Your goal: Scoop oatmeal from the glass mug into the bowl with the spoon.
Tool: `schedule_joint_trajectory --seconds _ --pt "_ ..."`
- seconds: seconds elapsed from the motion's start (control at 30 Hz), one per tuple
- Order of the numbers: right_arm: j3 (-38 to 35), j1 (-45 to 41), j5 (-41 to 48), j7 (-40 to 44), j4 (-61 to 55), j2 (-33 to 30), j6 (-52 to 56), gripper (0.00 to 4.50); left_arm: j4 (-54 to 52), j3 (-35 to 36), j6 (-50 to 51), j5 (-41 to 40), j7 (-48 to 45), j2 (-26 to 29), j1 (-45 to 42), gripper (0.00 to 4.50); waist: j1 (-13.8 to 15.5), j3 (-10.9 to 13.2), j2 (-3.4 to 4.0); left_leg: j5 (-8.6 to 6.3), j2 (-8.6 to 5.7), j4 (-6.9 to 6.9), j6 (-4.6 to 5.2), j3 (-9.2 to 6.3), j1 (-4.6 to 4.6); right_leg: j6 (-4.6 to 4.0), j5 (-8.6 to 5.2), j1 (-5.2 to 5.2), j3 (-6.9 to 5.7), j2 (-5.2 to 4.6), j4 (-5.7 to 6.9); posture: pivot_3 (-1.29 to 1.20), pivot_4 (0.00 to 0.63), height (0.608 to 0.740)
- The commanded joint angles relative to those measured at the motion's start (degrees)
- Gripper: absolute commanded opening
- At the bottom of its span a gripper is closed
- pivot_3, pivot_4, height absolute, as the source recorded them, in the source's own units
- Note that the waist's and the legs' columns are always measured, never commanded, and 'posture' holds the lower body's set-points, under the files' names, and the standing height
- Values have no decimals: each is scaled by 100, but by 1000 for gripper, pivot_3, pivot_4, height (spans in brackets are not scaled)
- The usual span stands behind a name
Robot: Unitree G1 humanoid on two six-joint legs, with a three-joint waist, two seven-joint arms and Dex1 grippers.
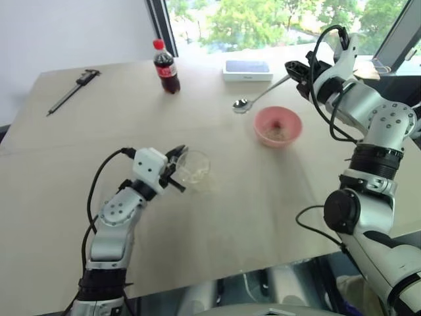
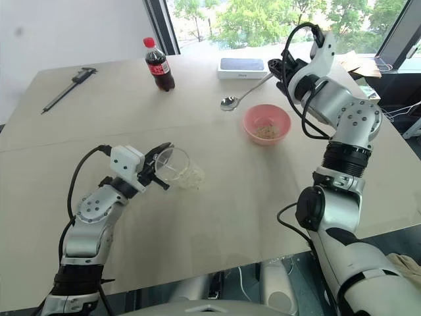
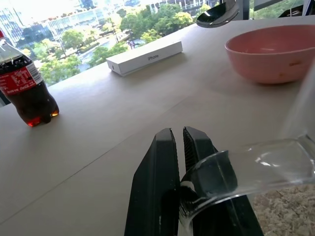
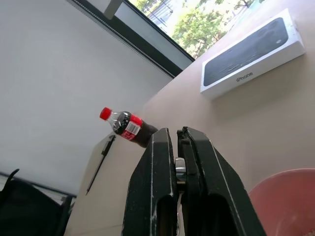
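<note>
The clear glass mug (image 1: 195, 166) sits on the table at the near left, with pale oatmeal (image 3: 288, 214) in its bottom. My left gripper (image 1: 176, 170) is shut on the mug at its left side, and a strip of glass curves across one black finger (image 3: 206, 162). The pink bowl (image 1: 278, 125) stands farther right and holds a little oatmeal (image 2: 266, 131). My right gripper (image 1: 299, 72) is shut on the handle of the silver spoon (image 1: 241, 104). The spoon slants down to the left, and its oval end hangs beside the bowl's far left rim.
A cola bottle (image 1: 166, 68) stands at the back of the table, and a white phone box (image 1: 247, 70) lies to its right. A dark caliper (image 1: 74, 91) lies at the far left. The table's front edge (image 1: 217, 276) runs well below the mug.
</note>
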Motion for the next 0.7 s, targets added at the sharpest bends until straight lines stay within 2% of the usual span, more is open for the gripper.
schedule_joint_trajectory --seconds 0.03,0.2,0.37,0.53,0.7 --pt "170 -222 489 501 -438 -189 318 0 182 -49 182 155 235 -31 -284 38 0 0 0 0 0 0 0 -1 0 0 0 0 -1 0 0 0 150 740" --pt "408 -511 922 1155 -621 -443 624 0 721 -123 315 359 501 -63 -999 38 2 0 0 0 -3 3 1 -1 -2 1 0 1 -2 0 -1 0 150 740" --pt "628 -613 1285 1422 -831 -472 850 0 1282 -160 182 545 723 -90 -1768 38 -5 -1 -3 1 -2 3 1 -7 -4 1 0 0 -6 2 -3 0 150 740" --pt "1333 -410 597 1849 -1110 -631 421 0 1884 -250 176 508 621 -173 -2671 38 21 -1 -3 1 -5 4 1 -12 -13 1 0 -3 -11 -1 -9 0 150 740" --pt "1975 -232 -169 2356 -1179 -825 -151 0 2198 -381 141 434 316 -241 -3076 38 10 -1 -3 1 -11 12 0 -24 -22 2 1 -3 -22 -5 -10 0 150 740"
